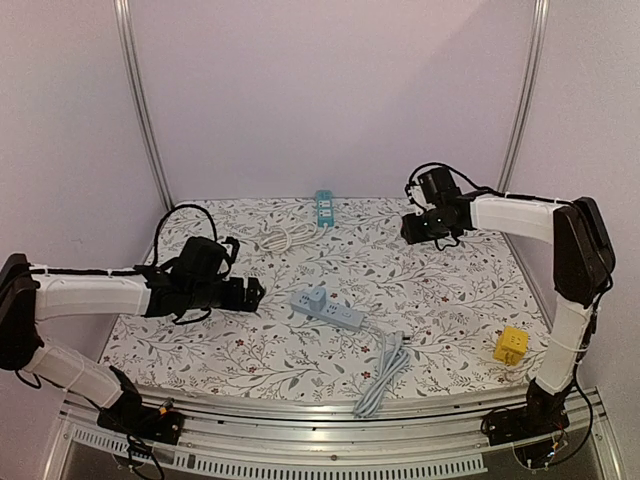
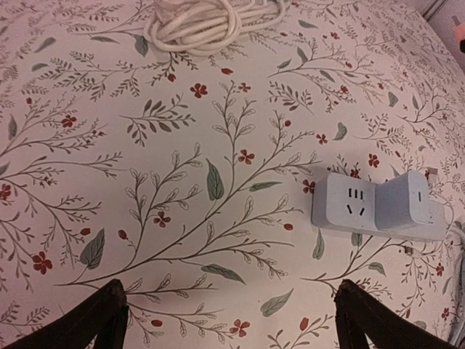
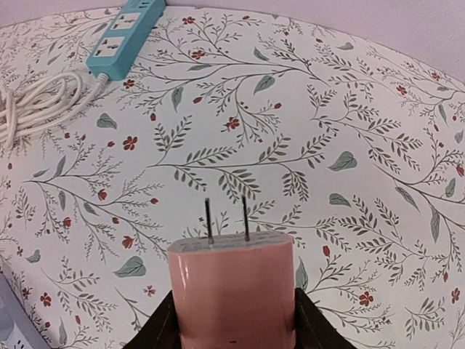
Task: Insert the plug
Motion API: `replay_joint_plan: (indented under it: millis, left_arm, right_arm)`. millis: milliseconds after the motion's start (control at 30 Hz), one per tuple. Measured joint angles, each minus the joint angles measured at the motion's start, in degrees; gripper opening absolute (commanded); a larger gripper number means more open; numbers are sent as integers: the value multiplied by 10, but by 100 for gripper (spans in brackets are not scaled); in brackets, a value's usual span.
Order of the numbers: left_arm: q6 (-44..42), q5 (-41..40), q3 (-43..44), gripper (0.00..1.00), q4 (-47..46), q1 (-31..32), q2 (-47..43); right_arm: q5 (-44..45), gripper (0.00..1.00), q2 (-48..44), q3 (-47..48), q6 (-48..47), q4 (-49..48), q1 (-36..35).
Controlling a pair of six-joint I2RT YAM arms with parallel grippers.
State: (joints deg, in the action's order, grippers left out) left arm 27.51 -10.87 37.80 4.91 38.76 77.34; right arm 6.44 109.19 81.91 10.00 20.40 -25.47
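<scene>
Pink plug [image 3: 232, 283] clamped in right tool [image 3: 234, 323]; left tool [image 2: 227, 309] spread wide.

Soft, even light with a pinkish cast fills all three views. In the overhead view the desk [image 1: 450, 300] is evenly lit, with only faint, diffuse shadows and no glare. Fine detail there is modest and a little grainy. The left wrist view is warmer and dimmer, and it darkens toward the lower corners. There the fingertips of the left end effector [image 2: 229, 309] are nearly black silhouettes. In the right wrist view the pink plug [image 3: 232, 291], close to the lens, looks slightly soft. The leaf pattern beyond it stays sharp.
</scene>
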Motion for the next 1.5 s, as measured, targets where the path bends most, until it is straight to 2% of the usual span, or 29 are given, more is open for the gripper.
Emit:
replay_joint_plan:
  millis: [267,533,1067,1500]
  left_arm:
    - [17,32,-3,99,-33,-7,-16]
    - [35,134,17,94,-106,-8,27]
    - [52,313,120,88,-192,-8,115]
    - [86,409,207,76,-225,6,201]
  right_arm:
    - [-26,18,-92,-108,-6,-95,-74]
    - [-57,18,-159,-193,-28,-197,-143]
    - [-57,18,-183,-253,-80,-282,-213]
    - [-57,20,-188,-265,-122,-316,-250]
